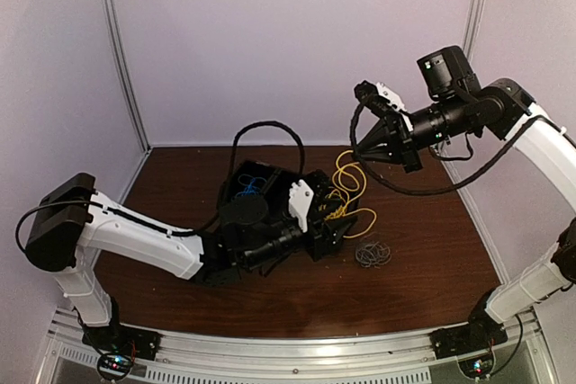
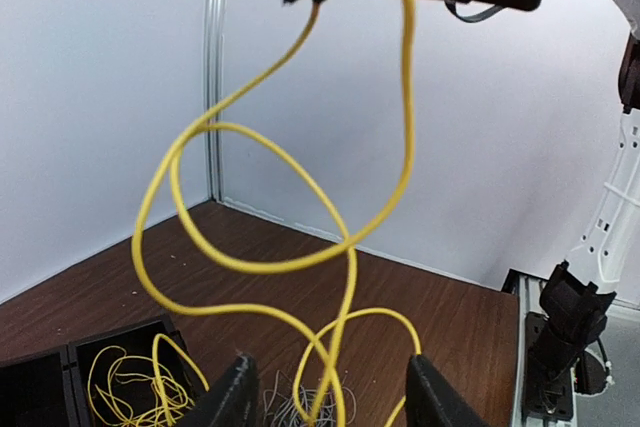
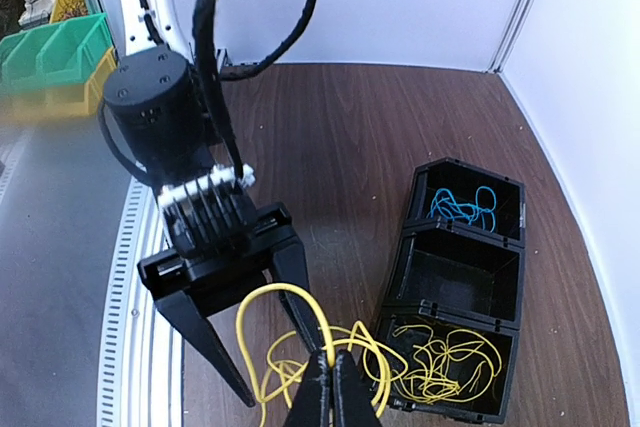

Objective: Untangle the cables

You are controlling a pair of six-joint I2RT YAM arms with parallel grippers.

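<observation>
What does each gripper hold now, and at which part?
The right gripper is shut on the yellow cable, pinching the top of its hanging loop. The left gripper holds nothing; its open fingers stand either side of the lower strands.

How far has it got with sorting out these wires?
Partly done: blue cables and some yellow ones lie in separate tray compartments. In hand: the right end effector holds a yellow cable up, with the open left end effector around its hanging part. Left: the grey bundle on the table.
</observation>
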